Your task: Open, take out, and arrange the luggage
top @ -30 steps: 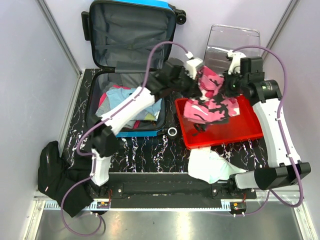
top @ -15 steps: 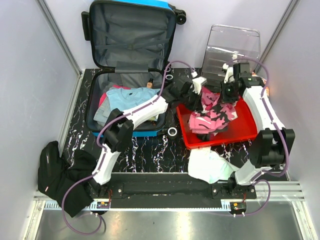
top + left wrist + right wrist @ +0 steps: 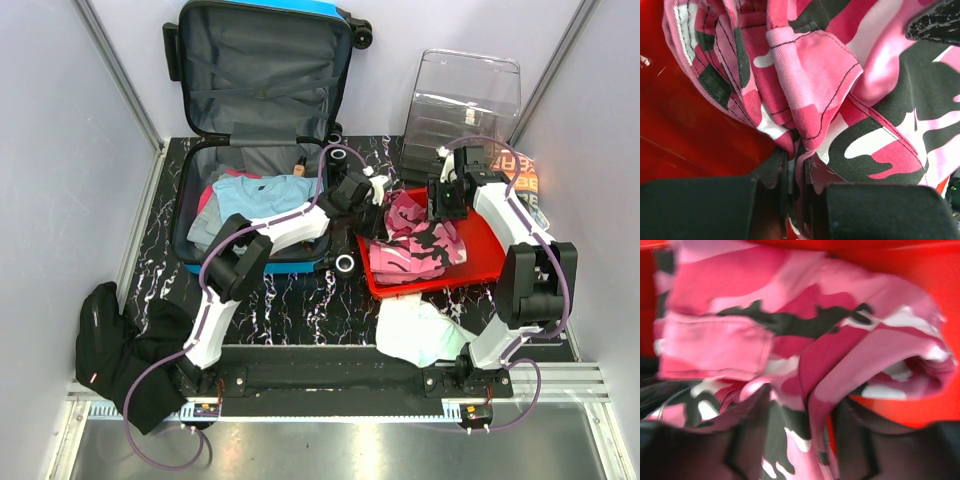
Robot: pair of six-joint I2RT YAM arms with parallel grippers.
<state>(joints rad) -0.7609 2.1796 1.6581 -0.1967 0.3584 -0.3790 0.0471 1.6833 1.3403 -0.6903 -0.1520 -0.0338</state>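
Down onto the red tray [image 3: 488,262] has come the pink camo garment [image 3: 415,245], which a second ago hung stretched in the air between my two arms; both arms have folded in lower and closer over it. My left gripper [image 3: 378,193] is clenched on a fold of that cloth: in its wrist view the fingers [image 3: 771,170] stand nearly together with pink fabric pinched in the narrow slot. My right gripper [image 3: 441,200] is opening to let go of the garment, a thick fold running between its fingers [image 3: 752,432], though that view is blurred. The luggage [image 3: 260,90] lies open at the far left of the table, lid propped up against the back wall, folded clothes heaped in its lower half. It sits just beside the tray's left edge, left of both grippers, and neither touches it.
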